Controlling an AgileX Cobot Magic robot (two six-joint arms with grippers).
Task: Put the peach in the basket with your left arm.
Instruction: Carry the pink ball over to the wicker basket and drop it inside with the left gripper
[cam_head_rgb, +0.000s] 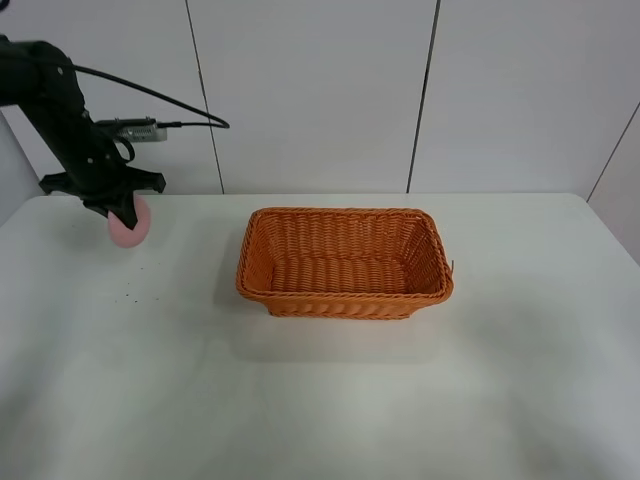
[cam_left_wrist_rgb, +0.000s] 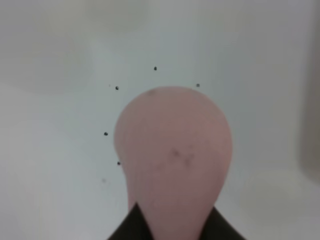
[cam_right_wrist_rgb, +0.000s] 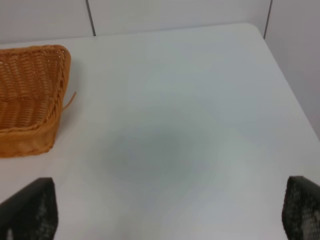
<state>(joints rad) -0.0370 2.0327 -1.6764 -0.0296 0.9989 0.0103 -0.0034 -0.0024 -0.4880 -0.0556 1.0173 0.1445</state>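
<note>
Since the peach sits well off to the left of the basket, out by the back edge of the tabletop, the left arm is reaching over to that side, with the left gripper coming down on top of the fruit. The jaws look closed in on the peach. In the left wrist view the pink fruit bulges out from between two dark tips that press its sides, so I'd call that a proper pinch. I can't tell whether it's clear of the tabletop or resting on it. It's nowhere near the basket, so my read is that the carry to the right is the whole job left.

The basket sits empty with its open top facing up and nothing around it, which should make for an easy drop. The right gripper is parked off the basket's right end. Its jaws are spread wide with nothing between them, and it's out of the way, which makes sense for a left-arm job.

There are a few tiny dark specks on the tabletop on the peach's side of the basket.

No brands or writing that I can read anywhere. There's a small grey module on the left arm with a cable in it, but any label on it is too small to make out.
</note>
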